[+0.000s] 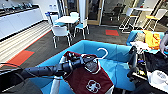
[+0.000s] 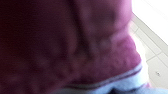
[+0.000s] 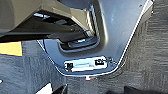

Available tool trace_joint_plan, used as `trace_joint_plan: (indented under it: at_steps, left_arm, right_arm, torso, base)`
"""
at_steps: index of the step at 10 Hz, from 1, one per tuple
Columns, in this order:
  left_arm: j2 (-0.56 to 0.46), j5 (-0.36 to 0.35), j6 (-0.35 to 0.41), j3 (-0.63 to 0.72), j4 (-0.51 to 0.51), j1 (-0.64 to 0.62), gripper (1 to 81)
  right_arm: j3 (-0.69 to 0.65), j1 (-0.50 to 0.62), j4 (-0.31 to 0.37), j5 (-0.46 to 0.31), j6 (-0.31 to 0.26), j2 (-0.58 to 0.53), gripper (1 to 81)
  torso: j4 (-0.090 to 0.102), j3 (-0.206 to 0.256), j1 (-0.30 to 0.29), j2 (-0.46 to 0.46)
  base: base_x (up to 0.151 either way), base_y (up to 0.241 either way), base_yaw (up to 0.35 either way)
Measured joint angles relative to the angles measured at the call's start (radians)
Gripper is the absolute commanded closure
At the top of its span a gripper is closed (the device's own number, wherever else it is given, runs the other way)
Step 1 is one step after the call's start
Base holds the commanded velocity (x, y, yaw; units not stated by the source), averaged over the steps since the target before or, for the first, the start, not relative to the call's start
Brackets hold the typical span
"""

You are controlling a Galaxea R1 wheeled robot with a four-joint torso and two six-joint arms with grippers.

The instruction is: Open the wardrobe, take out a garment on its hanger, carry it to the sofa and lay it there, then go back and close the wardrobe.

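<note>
Left arm: it enters from the left side of the head view and reaches forward over the sofa [image 1: 110, 51], so that the load hangs above the seat and not above the floor.
Left claw [image 1: 83, 60]: it sits at the collar of the garment [image 1: 87, 78], near the hanger; it is narrow.
Garment: the maroon jacket with the white emblem hangs below the arm, over the blue seat; in the left wrist view the maroon cloth [image 2: 65, 45] is very close to the camera.
Hanger [image 1: 103, 52]: its white hook stands up free, just in front of the sofa back.
Right claw: it is wide open; the right wrist view looks down at grey carpet [image 3: 150, 57].
Step, as I judge: the carrying is nearly finished, the laying down is not yet done.
</note>
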Motion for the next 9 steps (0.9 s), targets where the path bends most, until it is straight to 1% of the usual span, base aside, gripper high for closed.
trace_joint_plan:
  at_steps: [1, 2, 4, 6, 8, 9]
  left_arm:
    - [0.006, -0.012, -0.018, -0.002, -0.001, -0.014, 81.1]
    - [0.032, -0.026, -0.02, -0.004, -0.002, -0.017, 81.1]
    - [0.117, -0.013, -0.017, -0.004, 0.0, -0.017, 81.1]
    - [0.17, -0.007, -0.026, -0.01, 0.0, -0.032, 81.1]
    - [0.207, -0.017, -0.053, -0.071, -0.001, -0.05, 81.1]
    - [0.211, -0.014, -0.072, -0.108, 0.0, -0.05, 81.1]
  right_arm:
    - [-0.008, 0.0, 0.0, 0.0, 0.0, 0.002, 1.0]
    - [-0.01, 0.001, 0.001, 0.0, 0.0, 0.002, 1.0]
    - [-0.01, 0.001, 0.001, 0.0, 0.0, 0.003, 1.0]
    - [-0.01, 0.001, 0.001, -0.001, 0.0, 0.006, 1.0]
    - [-0.01, 0.002, 0.002, -0.001, 0.0, 0.006, 1.0]
    - [-0.01, 0.004, 0.002, -0.001, 0.0, 0.009, 1.0]
  torso:
    - [0.0, 0.0, 0.0, 0.0]
    - [0.0, 0.0, 0.0, 0.0]
    - [0.0, 0.0, 0.0, 0.0]
    - [0.0, 0.0, 0.0, 0.0]
    - [0.0, 0.0, 0.0, 0.0]
    - [0.0, 0.0, 0.0, 0.0]
  base:
    - [0.0, 0.0, 0.0]
    - [0.0, 0.0, 0.0]
    - [0.0, 0.0, 0.0]
    - [0.0, 0.0, 0.0]
    - [0.0, 0.0, 0.0]
    - [0.0, 0.0, 0.0]
